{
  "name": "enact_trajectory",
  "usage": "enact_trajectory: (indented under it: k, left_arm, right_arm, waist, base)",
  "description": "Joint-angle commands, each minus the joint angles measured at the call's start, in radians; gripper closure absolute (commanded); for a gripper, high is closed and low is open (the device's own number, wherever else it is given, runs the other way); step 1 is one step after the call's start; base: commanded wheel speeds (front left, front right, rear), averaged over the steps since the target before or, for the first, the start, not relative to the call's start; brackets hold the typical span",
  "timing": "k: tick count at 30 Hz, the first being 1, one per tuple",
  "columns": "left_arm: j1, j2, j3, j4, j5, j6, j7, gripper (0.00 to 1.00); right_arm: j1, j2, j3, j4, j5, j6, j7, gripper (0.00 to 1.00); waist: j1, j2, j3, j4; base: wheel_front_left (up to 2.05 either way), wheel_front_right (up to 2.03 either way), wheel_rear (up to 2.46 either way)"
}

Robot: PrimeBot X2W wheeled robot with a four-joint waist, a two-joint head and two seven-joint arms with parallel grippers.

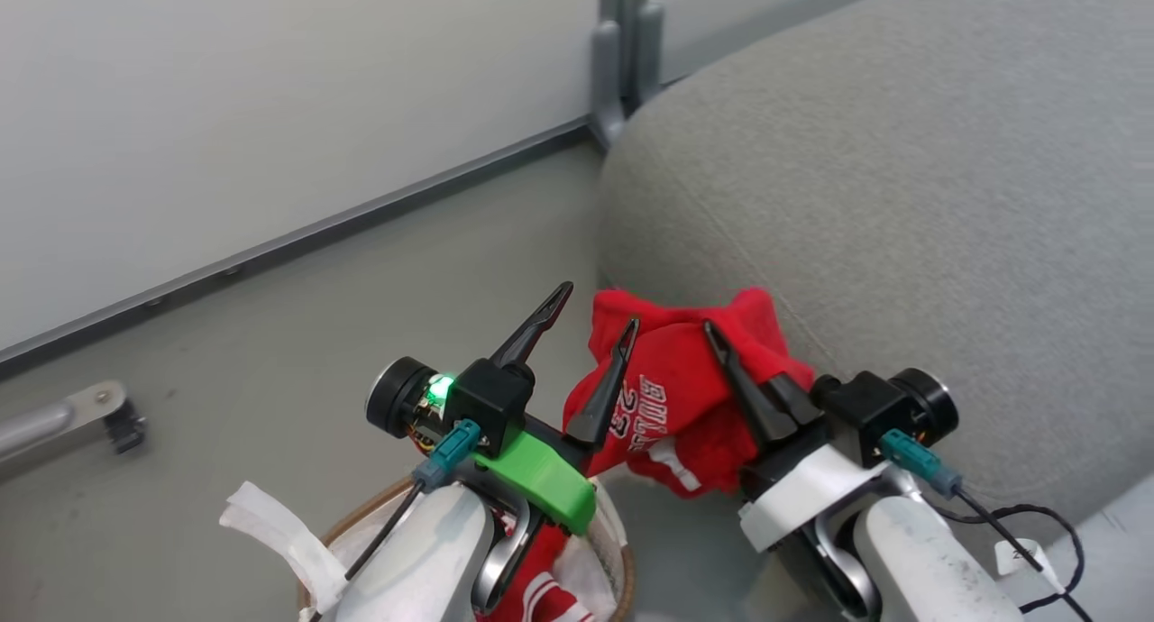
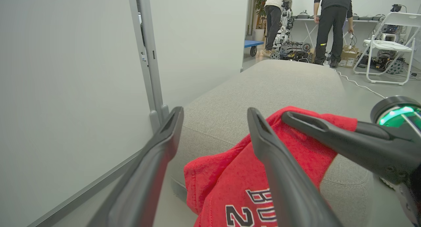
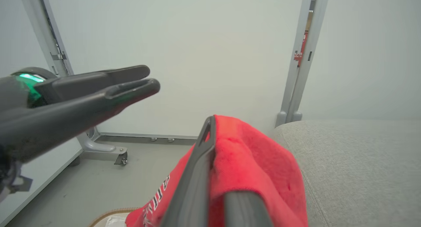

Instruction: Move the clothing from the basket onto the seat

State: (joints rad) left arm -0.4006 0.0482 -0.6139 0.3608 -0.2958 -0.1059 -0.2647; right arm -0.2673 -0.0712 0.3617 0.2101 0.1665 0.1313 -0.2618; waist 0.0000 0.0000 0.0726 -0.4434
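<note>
- Grey floor (image 1: 270,352) and a pale wall lie behind; the seat (image 1: 902,198) rises at right.
- Red clothing (image 1: 672,406) hangs bunched against the seat's front edge, pinched in the closed right gripper (image 1: 721,352); more lies in the basket (image 1: 626,563).
- Left gripper (image 1: 595,311) is spread wide, gripping nothing.
- The fabric looks light and limp, so a thick fold is likely the best place to hold it.

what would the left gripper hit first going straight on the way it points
Probably the rounded edge of the seat, seen between the left gripper's open fingers, though one finger may brush the red jersey first.
</note>
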Motion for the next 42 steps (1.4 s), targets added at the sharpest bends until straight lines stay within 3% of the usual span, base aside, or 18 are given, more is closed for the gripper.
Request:
enact_trajectory:
  k: [1, 5, 17, 28, 31, 36, 37, 38, 39, 40, 42]
  left_arm:
    - [0.002, 0.005, 0.000, 0.006, 0.005, -0.006, 0.001, 0.00]
    - [-0.010, 0.006, -0.005, 0.017, 0.020, -0.010, 0.001, 0.00]
    - [-0.115, 0.010, -0.022, 0.047, 0.097, -0.024, 0.001, 0.00]
    - [-0.213, 0.023, -0.055, 0.040, 0.122, -0.025, 0.001, 0.00]
    - [-0.240, 0.028, -0.063, 0.037, 0.125, -0.026, 0.001, 0.00]
    - [-0.259, 0.034, -0.053, 0.048, 0.118, -0.026, 0.001, 0.00]
    - [-0.258, 0.033, -0.051, 0.049, 0.117, -0.026, 0.001, 0.00]
    - [-0.254, 0.033, -0.048, 0.052, 0.116, -0.026, 0.001, 0.00]
    - [-0.249, 0.033, -0.046, 0.054, 0.115, -0.026, 0.001, 0.00]
    - [-0.242, 0.033, -0.037, 0.053, 0.112, -0.026, 0.001, 0.00]
    - [-0.222, 0.041, -0.018, 0.049, 0.115, -0.026, 0.001, 0.00]
  right_arm:
    - [-0.001, -0.011, -0.011, -0.009, -0.009, -0.001, -0.005, 1.00]
    - [-0.048, -0.041, -0.031, -0.015, -0.016, -0.001, -0.005, 1.00]
    - [-0.390, -0.238, -0.244, 0.050, -0.085, -0.001, -0.005, 1.00]
    - [-0.670, -0.426, -0.419, 0.244, -0.129, -0.001, -0.004, 1.00]
    - [-0.708, -0.449, -0.455, 0.323, -0.135, -0.001, -0.003, 1.00]
    - [-0.689, -0.402, -0.583, 0.448, -0.216, -0.001, -0.003, 1.00]
    - [-0.680, -0.393, -0.607, 0.468, -0.231, -0.001, -0.003, 0.93]
    - [-0.669, -0.381, -0.635, 0.494, -0.254, -0.001, -0.003, 0.65]
    - [-0.661, -0.372, -0.659, 0.505, -0.264, -0.001, -0.004, 0.19]
    - [-0.652, -0.364, -0.680, 0.517, -0.278, -0.001, -0.004, 0.00]
    - [-0.617, -0.349, -0.705, 0.523, -0.304, -0.001, -0.003, 0.00]
  waist:
    - [0.0000, 0.0000, 0.047, -0.086]
    - [0.0000, 0.0000, 0.081, -0.087]
    - [0.0000, 0.0000, 0.321, 0.063]
    - [0.0000, 0.0000, 0.536, 0.164]
    - [0.0000, 0.0000, 0.589, 0.186]
    - [0.0000, 0.0000, 0.629, 0.215]
    - [0.0000, 0.0000, 0.628, 0.219]
    - [0.0000, 0.0000, 0.624, 0.224]
    - [0.0000, 0.0000, 0.619, 0.227]
    - [0.0000, 0.0000, 0.611, 0.230]
    - [0.0000, 0.0000, 0.593, 0.232]
  base:
    - [0.00, 0.00, 0.00]
    - [0.00, 0.00, 0.00]
    - [0.00, 0.00, 0.00]
    - [0.00, 0.00, 0.00]
    - [0.00, 0.00, 0.00]
    - [0.00, 0.00, 0.00]
    - [0.00, 0.00, 0.00]
    - [0.00, 0.00, 0.00]
    - [0.00, 0.00, 0.00]
    - [0.00, 0.00, 0.00]
    - [0.00, 0.00, 0.00]
